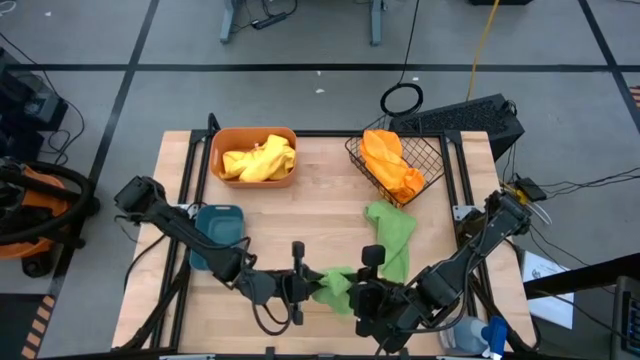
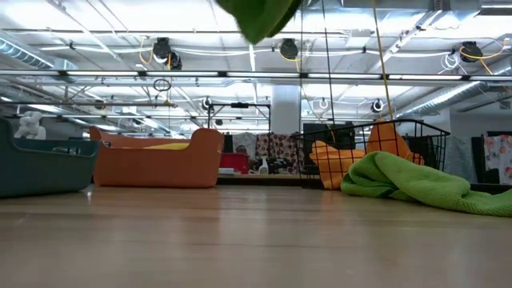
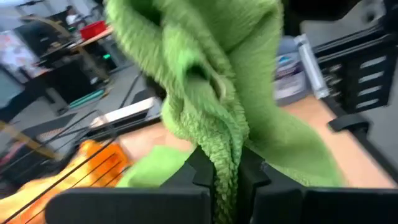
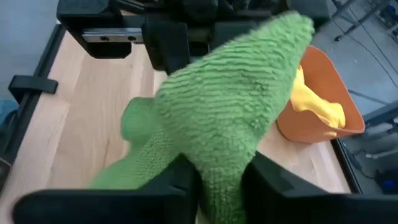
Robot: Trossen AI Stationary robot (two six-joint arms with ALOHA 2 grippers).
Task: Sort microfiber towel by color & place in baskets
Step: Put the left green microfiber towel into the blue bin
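Observation:
A green microfiber towel [image 1: 335, 285] hangs in the air near the table's front edge, between my two grippers. My left gripper [image 1: 308, 285] is shut on it from the left, and my right gripper [image 1: 362, 290] grips it from the right. In the low view its lower tip [image 2: 260, 20] hangs high above the table. A second green towel [image 1: 390, 235] lies crumpled on the table. The orange tub [image 1: 255, 155] holds yellow towels, the wire-mesh basket [image 1: 395, 160] holds orange ones, and the teal tub [image 1: 215, 225] stands at the left. My left gripper pinches a bunched fold of the green towel [image 3: 225, 152] between its two fingers, reaching roughly level from the table's left. The cloth is gathered in several layers and lifted clear of the table. My right gripper has a thick bunch of the same towel [image 4: 221, 165] between its two fingers, slanting down from the table's right. The cloth fills the gap and stands clear of the table.
A blue-capped spray bottle [image 1: 480, 335] lies at the front right corner beside my right arm. The tubs and the basket stand along the far and left sides; bare wood lies in the middle of the table [image 1: 300, 215].

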